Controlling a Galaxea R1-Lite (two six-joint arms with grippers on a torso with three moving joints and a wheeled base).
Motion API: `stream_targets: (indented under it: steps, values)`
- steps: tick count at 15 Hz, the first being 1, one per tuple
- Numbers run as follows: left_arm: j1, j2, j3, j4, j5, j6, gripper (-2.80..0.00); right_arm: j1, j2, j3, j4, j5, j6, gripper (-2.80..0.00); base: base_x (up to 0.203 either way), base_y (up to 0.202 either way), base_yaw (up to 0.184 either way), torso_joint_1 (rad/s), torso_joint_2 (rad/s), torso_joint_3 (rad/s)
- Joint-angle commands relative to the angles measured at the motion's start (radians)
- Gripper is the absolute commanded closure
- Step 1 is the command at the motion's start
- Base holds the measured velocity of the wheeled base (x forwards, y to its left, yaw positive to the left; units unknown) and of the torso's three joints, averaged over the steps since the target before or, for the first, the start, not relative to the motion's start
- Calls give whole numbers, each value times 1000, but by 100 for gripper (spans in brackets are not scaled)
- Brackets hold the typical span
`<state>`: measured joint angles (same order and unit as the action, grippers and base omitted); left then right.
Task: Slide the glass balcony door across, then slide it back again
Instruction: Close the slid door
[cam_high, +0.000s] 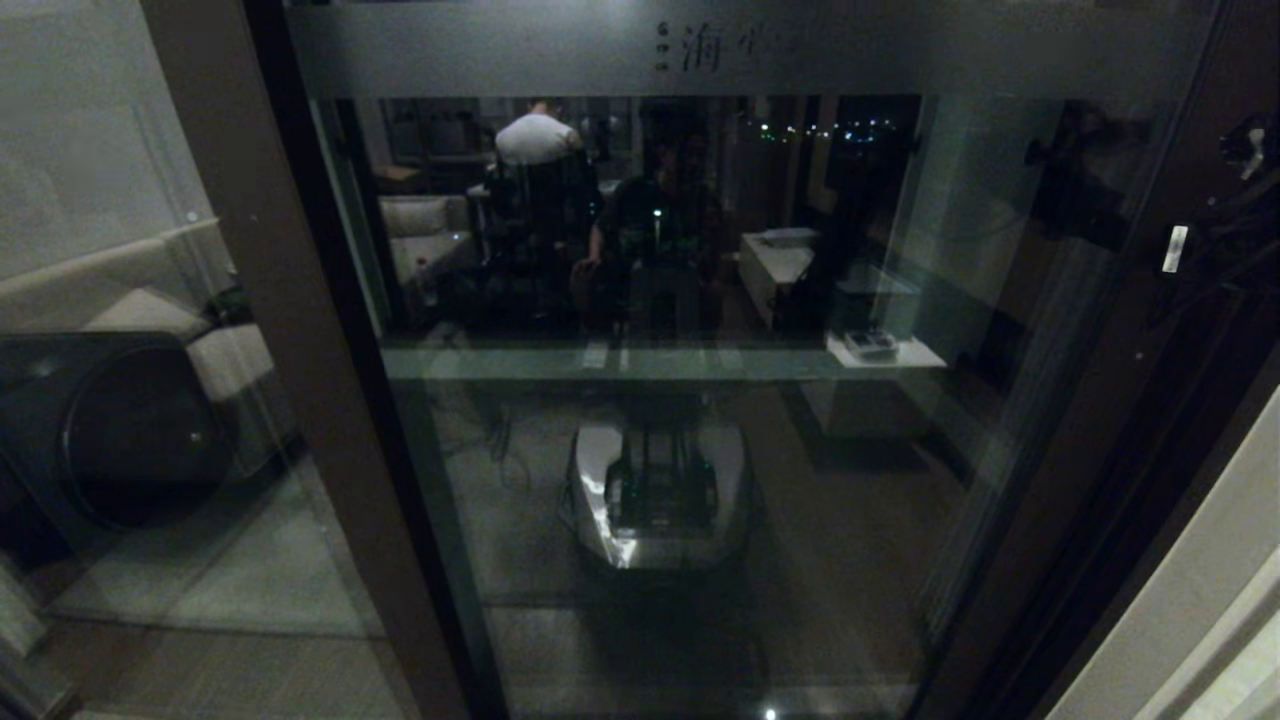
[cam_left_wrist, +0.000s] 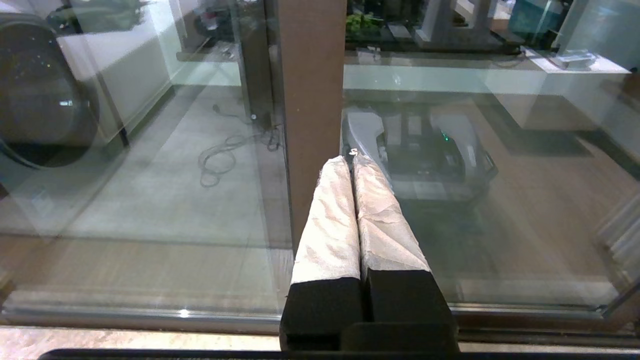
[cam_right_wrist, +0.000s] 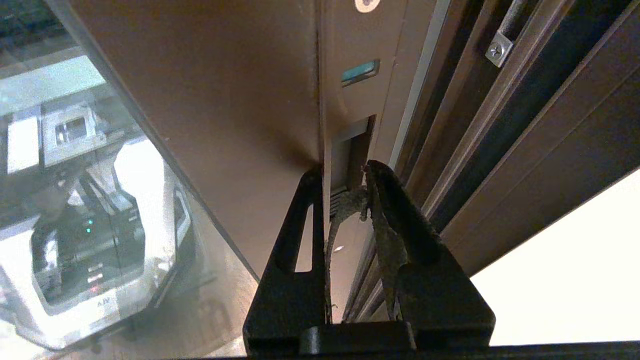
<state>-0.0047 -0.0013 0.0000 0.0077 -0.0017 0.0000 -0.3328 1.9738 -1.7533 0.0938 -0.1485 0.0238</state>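
The glass balcony door (cam_high: 700, 450) fills the middle of the head view, its frosted top band (cam_high: 720, 45) bearing characters. My right arm (cam_high: 1235, 190) reaches up to the door's right stile (cam_high: 1120, 380). In the right wrist view the right gripper (cam_right_wrist: 344, 171) stands open against that stile. Its fingertips straddle the narrow recessed handle (cam_right_wrist: 350, 150), one by the stile's corner and the other at the recess's far wall. My left gripper (cam_left_wrist: 349, 159) is shut and empty, its white-wrapped fingers (cam_left_wrist: 330, 220) pointing at the base of the door's left stile (cam_left_wrist: 310, 90).
A fixed glass panel (cam_high: 130, 200) stands left of the door, with a round-fronted dark appliance (cam_high: 120, 430) behind it. Door tracks and the frame (cam_right_wrist: 480, 130) run just right of the handle, and a pale wall (cam_high: 1200, 600) lies beyond. The glass reflects my base (cam_high: 660, 490).
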Motion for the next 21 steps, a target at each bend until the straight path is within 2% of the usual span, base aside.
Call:
stream_targets:
  steps: [1,5,12,21]
  values:
    - [0,0,0,0,0,0,0,-6,17,-4,-10,-3,1,0,0,0,0,0,0,0]
    - [0,0,0,0,0,0,0,-14,-80,54,1,-2,-7,0,0,0,0,0,0,0]
    - [0,0,0,0,0,0,0,-31,-131,92,3,-8,-33,0,0,0,0,0,0,0]
    - [0,0,1,0,0,0,0,-29,-99,93,2,-6,-46,0,0,0,0,0,0,0]
